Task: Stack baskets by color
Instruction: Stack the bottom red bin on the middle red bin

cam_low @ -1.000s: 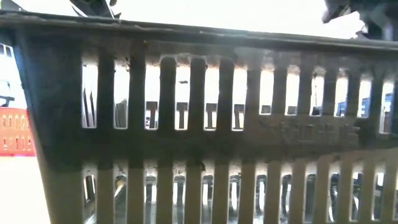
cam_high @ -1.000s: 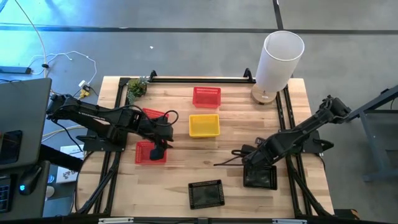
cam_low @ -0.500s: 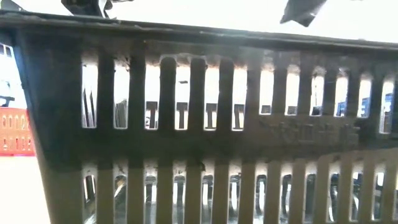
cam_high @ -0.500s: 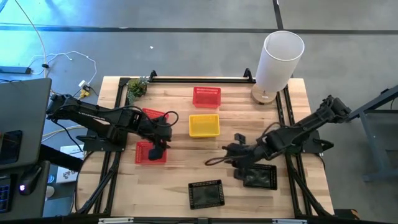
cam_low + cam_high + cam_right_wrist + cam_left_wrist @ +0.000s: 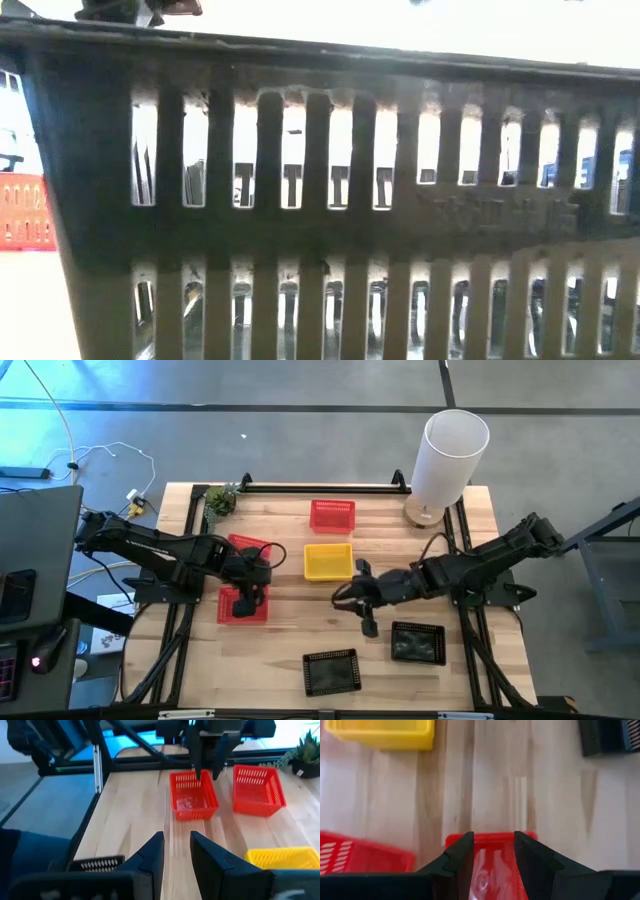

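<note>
One black basket (image 5: 320,200) blocking low view

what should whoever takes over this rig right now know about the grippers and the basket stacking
Left gripper: open, hovering over the near red plastic mesh basket at table left.
Right gripper: empty, fingers slightly apart, mid-table beside the yellow plastic mesh basket.
Other baskets: a tilted red one under the left arm, a red one at the back, two black ones at the front edge, centre and right.
Done: how many baskets each holds cannot be told from above.
Left: merge the separate red baskets and the two black ones.
</note>
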You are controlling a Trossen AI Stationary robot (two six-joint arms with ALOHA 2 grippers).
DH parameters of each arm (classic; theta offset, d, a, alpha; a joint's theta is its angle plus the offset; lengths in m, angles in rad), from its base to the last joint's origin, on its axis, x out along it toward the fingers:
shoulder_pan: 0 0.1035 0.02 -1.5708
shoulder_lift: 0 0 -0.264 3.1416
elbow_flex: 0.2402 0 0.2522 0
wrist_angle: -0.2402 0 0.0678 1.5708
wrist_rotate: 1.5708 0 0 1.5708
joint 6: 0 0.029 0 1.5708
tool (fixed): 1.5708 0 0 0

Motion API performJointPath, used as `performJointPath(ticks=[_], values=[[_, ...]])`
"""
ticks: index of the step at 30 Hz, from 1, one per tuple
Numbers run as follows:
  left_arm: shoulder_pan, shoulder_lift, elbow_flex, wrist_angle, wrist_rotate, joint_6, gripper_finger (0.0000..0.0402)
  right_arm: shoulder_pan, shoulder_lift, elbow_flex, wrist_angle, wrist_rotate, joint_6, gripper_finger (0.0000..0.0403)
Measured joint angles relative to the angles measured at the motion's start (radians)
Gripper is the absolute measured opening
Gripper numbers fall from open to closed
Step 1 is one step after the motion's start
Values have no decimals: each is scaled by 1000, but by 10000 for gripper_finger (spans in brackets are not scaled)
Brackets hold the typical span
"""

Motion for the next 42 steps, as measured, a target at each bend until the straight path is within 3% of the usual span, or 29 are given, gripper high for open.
performJointPath(ticks=[12,17,23,29,42], values=[[-74,0,0,-76,-69,-50,124,-73,0,0,9,-50,-1,83],[-79,0,0,-84,-74,-51,124,-92,1,0,-86,-46,0,83],[-58,0,0,-170,-167,-77,124,-105,1,0,-187,-17,4,83],[-20,3,-2,-196,-165,-70,124,-104,1,0,-211,-10,0,83],[43,8,-150,-176,-132,-57,124,-104,1,0,-224,-10,-1,83]])
